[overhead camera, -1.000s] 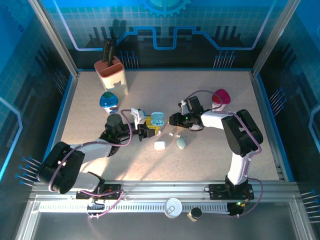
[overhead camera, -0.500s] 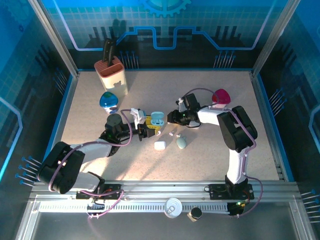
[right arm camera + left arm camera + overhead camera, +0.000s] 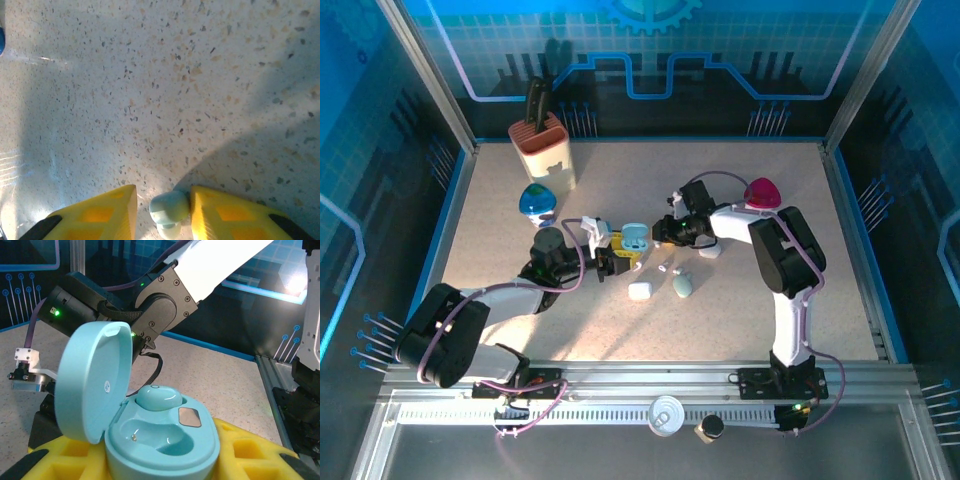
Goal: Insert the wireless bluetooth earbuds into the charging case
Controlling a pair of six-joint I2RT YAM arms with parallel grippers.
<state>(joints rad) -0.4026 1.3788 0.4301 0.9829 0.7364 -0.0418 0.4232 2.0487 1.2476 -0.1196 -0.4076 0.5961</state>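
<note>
My left gripper [image 3: 619, 252] is shut on the light-blue charging case [image 3: 635, 238], its yellow pads [image 3: 247, 452] pressing both sides. The lid [image 3: 92, 380] stands open. One light-blue earbud [image 3: 159, 396] sits in the far slot, and the near slot is bare. My right gripper [image 3: 663, 233] hangs just right of the case, above the table. Between its yellow fingers [image 3: 100, 215] is a pale blue-green earbud [image 3: 170, 206]. It touches the right finger, and a narrow gap remains at the left one. Two tiny white earbud pieces [image 3: 667, 269] lie on the table below.
A white case [image 3: 640, 291] and a pale green pebble case [image 3: 682, 286] lie in front of the grippers. A blue item [image 3: 537, 202] and a knife block [image 3: 542, 145] stand at the back left. A red item [image 3: 762, 192] lies at the back right.
My right gripper has moved left and slightly back, closer to the open case, and its jaws have narrowed. The left gripper and the case have stayed still.
</note>
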